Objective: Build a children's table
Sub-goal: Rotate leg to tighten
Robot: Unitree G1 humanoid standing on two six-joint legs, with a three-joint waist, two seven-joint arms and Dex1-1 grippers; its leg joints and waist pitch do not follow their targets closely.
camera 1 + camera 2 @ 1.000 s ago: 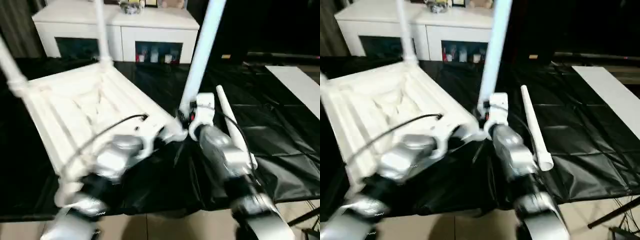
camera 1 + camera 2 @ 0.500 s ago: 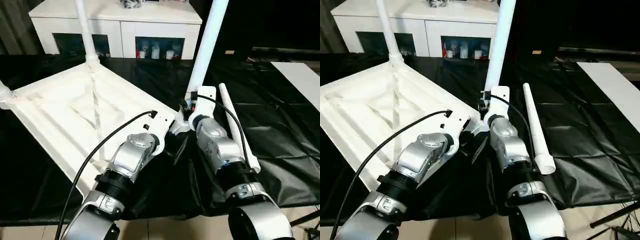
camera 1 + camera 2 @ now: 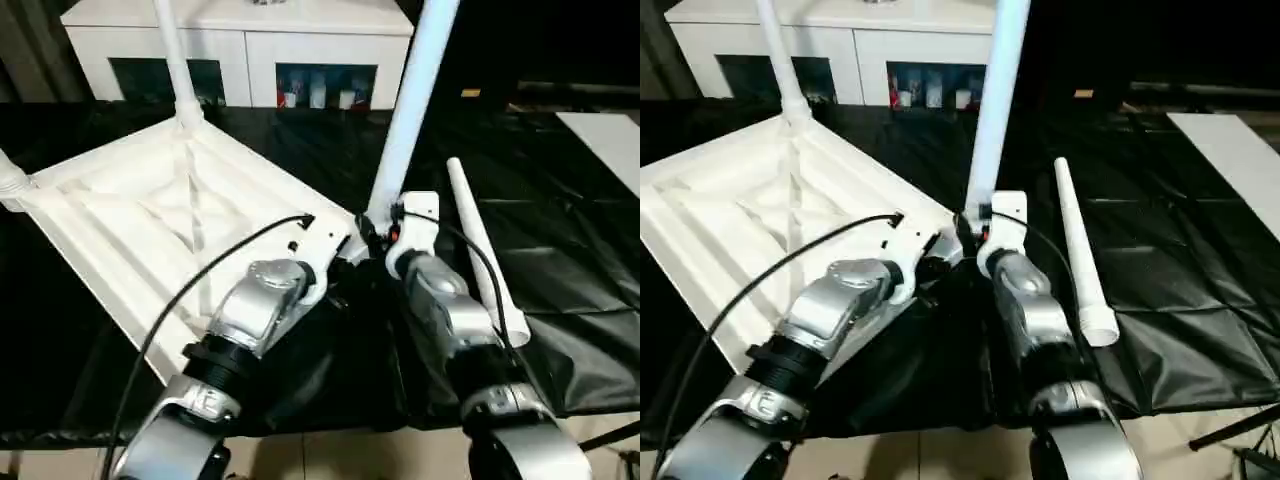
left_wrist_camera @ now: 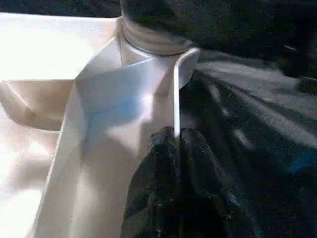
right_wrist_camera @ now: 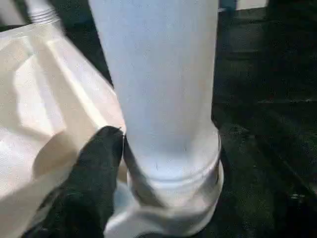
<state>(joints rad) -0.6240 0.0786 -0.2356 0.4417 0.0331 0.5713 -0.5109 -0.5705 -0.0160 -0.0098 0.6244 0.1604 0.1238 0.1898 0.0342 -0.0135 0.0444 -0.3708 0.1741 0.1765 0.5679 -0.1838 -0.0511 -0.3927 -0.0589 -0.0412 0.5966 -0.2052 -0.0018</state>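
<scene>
Right gripper (image 5: pixel 116 163) loosened — three legs (image 3: pixel 415 95) upright.

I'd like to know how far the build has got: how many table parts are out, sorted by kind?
tabletop: 1
legs standing in corner sockets: 3
loose leg lying on the black sheet: 1
Total: 5

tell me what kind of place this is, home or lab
Probably a home-like room set up for recording: a white cabinet with glass doors holding small items, a tiled floor, and black sheeting spread under the work.
</scene>
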